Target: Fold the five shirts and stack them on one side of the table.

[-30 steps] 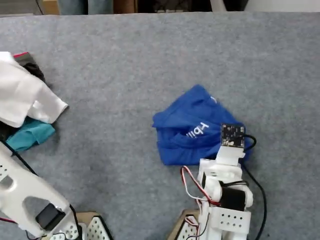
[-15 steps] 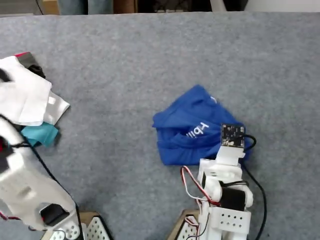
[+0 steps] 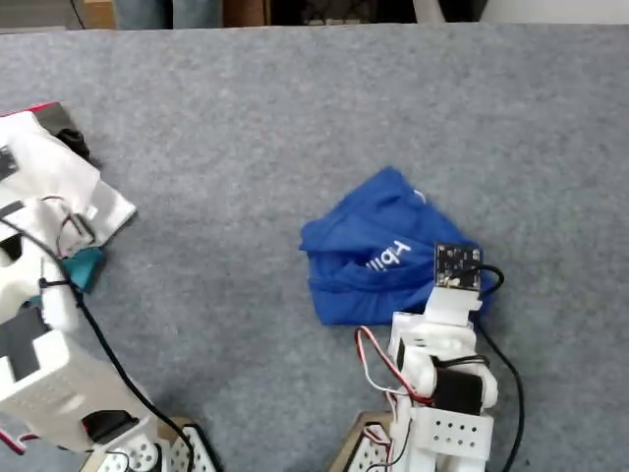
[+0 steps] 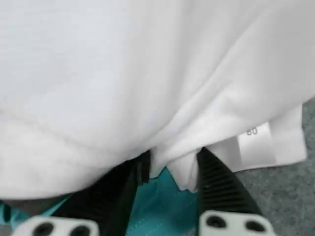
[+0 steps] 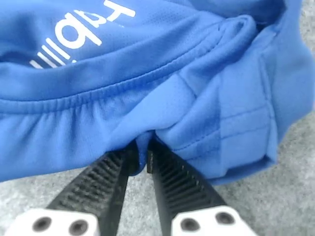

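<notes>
Shirts lie in two places on a grey counter [image 3: 295, 108]. A crumpled blue shirt [image 3: 378, 251] sits alone, with the right arm [image 3: 437, 374] at its near edge. The right hand [image 5: 141, 162] is closed, pinching a small fold of the blue shirt's hem between its ribbed fingers.

Well apart from the blue shirt, on the left arm's side, is a loose pile. In it a white shirt [image 3: 54, 182] lies on top, a teal shirt [image 3: 84, 265] peeks out beneath, and a dark cloth with a red edge [image 3: 67, 136] sits behind. The left arm [image 3: 39, 334] leans over this pile. The left hand [image 4: 174, 156] is open, its fingers spread around a corner of the white shirt's hem, with teal cloth directly below.

Risks, as judged from here: the right hand holds only a thin pinch, so a pull could let the cloth slip free. It could also drag the whole bundle instead of spreading it. If the left hand closes low, it may catch the teal shirt with the white one and lift both.

Room to move: bare counter stretches between the blue shirt and the pile, and beyond the blue shirt to the far edge. The pile runs out of the overhead view, so where the counter ends on that side cannot be told.
</notes>
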